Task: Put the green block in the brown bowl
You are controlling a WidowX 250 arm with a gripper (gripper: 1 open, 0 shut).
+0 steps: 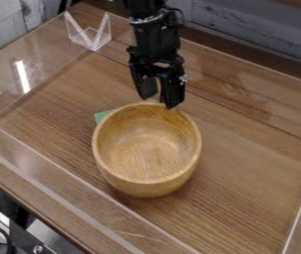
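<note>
The brown bowl (pixel 146 147), round and of light wood, stands in the middle of the wooden table. A sliver of the green block (pixel 101 116) shows on the table against the bowl's far-left outer wall, with the rest hidden behind the rim. I see nothing green inside the bowl. My black gripper (pixel 157 96) points steeply down just over the bowl's far rim, to the right of the block. Its fingers (pixel 174 96) stand apart with nothing between them.
Low clear plastic walls (pixel 34 149) fence the tabletop on the left and front. A clear angled plastic stand (pixel 86 30) sits at the back left. A grey plank wall runs along the back.
</note>
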